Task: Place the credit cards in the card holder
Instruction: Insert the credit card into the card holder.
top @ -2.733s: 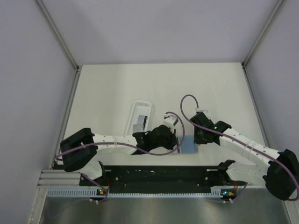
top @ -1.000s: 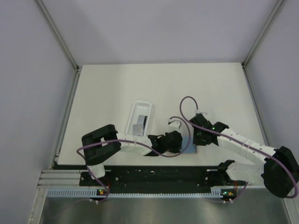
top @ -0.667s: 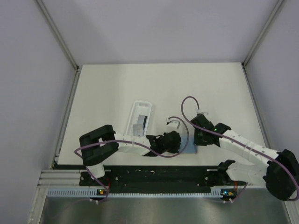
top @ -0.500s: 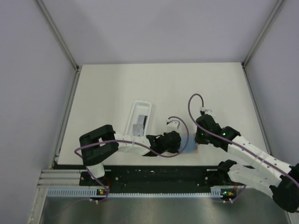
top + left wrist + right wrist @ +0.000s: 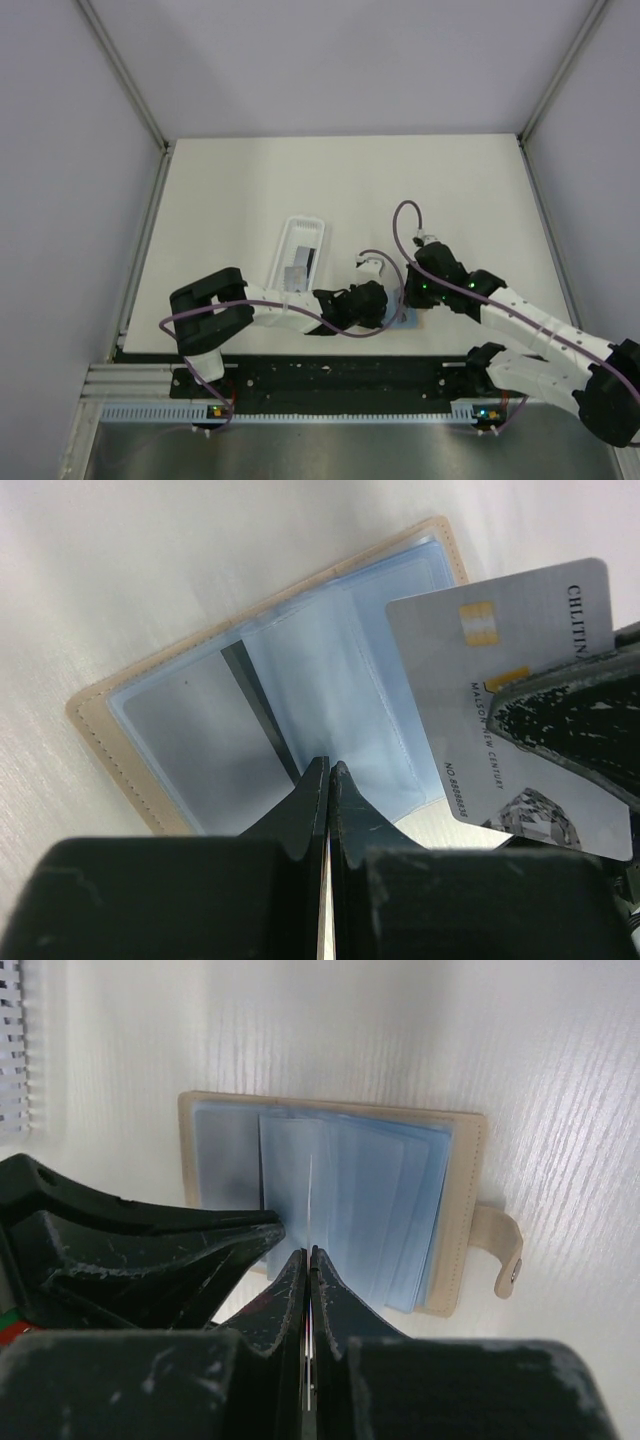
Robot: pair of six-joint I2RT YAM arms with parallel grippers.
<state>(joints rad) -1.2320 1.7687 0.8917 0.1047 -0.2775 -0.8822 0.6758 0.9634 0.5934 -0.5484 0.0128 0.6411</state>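
Currently the card holder (image 5: 180,710) lies open and flat on the white table (image 5: 250,180), near its front edge between the two arms. Its light blue sleeves face up and its closing tab (image 5: 497,1245) sticks out to one side.

Left gripper (image 5: 328,772): the jaws are fully closed, with the tips resting on the blue sleeves near the fold. Whether a sleeve is pinched between them cannot be told.

Right gripper (image 5: 308,1255): the jaws are closed on one silver credit card (image 5: 500,670). The card is held over the open holder. In the right wrist view it appears edge-on, with its leading edge among the sleeves near the middle of the holder. In the left wrist view its printed face overlaps the holder's far corner.

A long clear tray (image 5: 300,245) sits on the table just beyond the left arm, apart from the holder.
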